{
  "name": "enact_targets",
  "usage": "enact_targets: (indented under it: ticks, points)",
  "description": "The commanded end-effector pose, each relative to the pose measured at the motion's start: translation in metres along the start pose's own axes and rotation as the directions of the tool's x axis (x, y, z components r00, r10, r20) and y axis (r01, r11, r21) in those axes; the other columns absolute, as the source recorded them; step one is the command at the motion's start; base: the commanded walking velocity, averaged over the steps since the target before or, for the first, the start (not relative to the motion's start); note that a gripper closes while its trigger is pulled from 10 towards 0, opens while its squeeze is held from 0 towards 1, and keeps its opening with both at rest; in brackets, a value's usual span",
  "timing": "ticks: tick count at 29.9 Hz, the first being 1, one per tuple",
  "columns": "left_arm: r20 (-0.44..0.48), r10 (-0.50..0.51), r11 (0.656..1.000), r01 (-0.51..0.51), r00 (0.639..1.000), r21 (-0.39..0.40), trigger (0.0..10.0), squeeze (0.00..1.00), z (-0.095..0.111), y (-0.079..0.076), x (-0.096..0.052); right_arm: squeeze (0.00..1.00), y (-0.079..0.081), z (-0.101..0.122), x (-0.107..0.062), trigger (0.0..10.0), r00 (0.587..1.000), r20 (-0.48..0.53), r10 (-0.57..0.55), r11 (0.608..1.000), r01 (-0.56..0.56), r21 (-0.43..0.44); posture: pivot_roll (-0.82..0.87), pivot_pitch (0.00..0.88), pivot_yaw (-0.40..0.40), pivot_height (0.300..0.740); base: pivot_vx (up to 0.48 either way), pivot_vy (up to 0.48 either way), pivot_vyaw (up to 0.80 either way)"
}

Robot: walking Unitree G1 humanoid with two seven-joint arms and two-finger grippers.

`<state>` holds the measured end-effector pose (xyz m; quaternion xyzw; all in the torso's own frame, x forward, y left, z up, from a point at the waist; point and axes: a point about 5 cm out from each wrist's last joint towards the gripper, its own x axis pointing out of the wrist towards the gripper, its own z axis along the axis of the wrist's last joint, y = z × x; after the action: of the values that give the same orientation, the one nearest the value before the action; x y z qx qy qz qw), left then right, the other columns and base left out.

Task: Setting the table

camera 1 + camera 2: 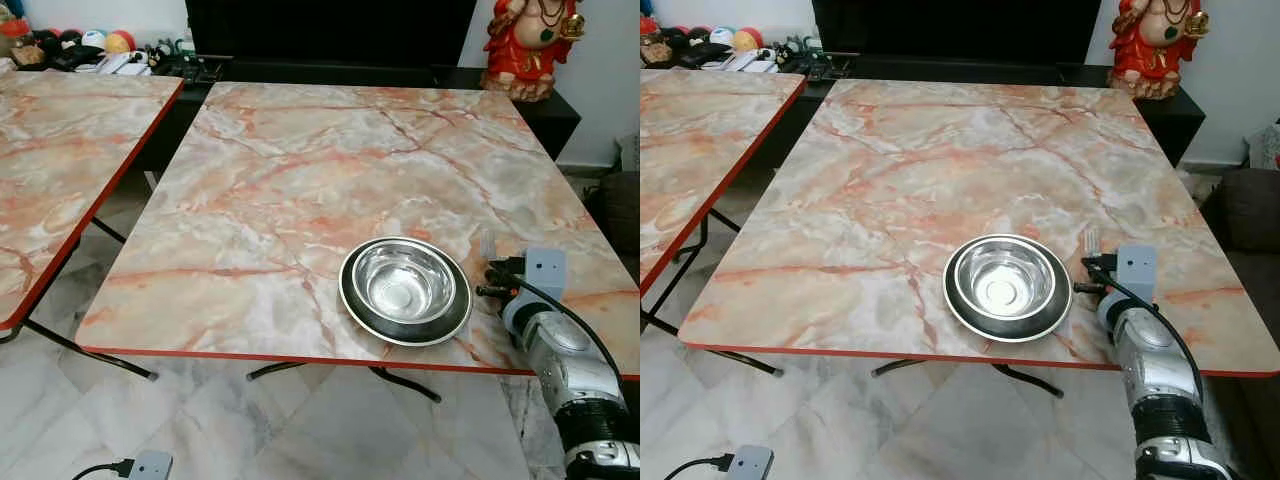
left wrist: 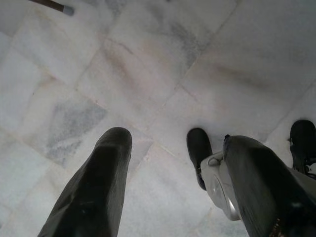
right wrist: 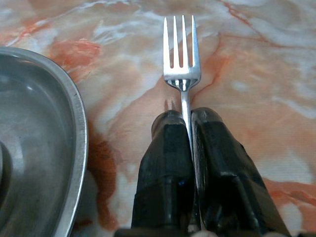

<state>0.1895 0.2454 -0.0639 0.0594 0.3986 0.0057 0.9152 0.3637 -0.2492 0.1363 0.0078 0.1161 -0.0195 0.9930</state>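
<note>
The right gripper (image 3: 186, 121) reaches low over the marble worktop (image 1: 300, 180), jaws clenched on a silver fork (image 3: 181, 54) just right of the steel bowl (image 1: 405, 288). The left gripper (image 2: 158, 148) hangs over the floor, jaws released.

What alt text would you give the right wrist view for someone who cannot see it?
The right pincer is shut on the handle of a silver fork, its tines pointing away over the marbled orange-and-white table. The rim of a steel plate sits beside the fork, apart from it.

Steel bowl (image 1: 405, 283) nested in dark plate (image 1: 352, 300), fork (image 3: 181, 74) beside, tines forward
</note>
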Motion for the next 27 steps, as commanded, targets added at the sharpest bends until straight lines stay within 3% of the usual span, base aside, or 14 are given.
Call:
enact_targets:
  ticks: [1, 27]
  points:
    - [-0.05, 0.006, 1.0, -0.006, 0.999, -0.014, 10.0, 0.0, -0.013, 0.002, -0.004, 0.0, 0.001, 0.002, 0.002, 10.0, 1.0, 0.007, 0.004, 1.0, -0.005, 0.014, -0.04, 0.177, 0.004, 0.74, 0.0, 0.0, 0.0]
    - [-0.053, 0.01, 1.0, -0.011, 0.999, -0.014, 10.0, 0.0, -0.014, 0.002, -0.004, 0.0, 0.005, -0.01, 0.004, 10.0, 0.999, -0.029, 0.017, 1.0, -0.017, 0.006, -0.04, 0.171, 0.002, 0.74, 0.0, 0.0, 0.0]
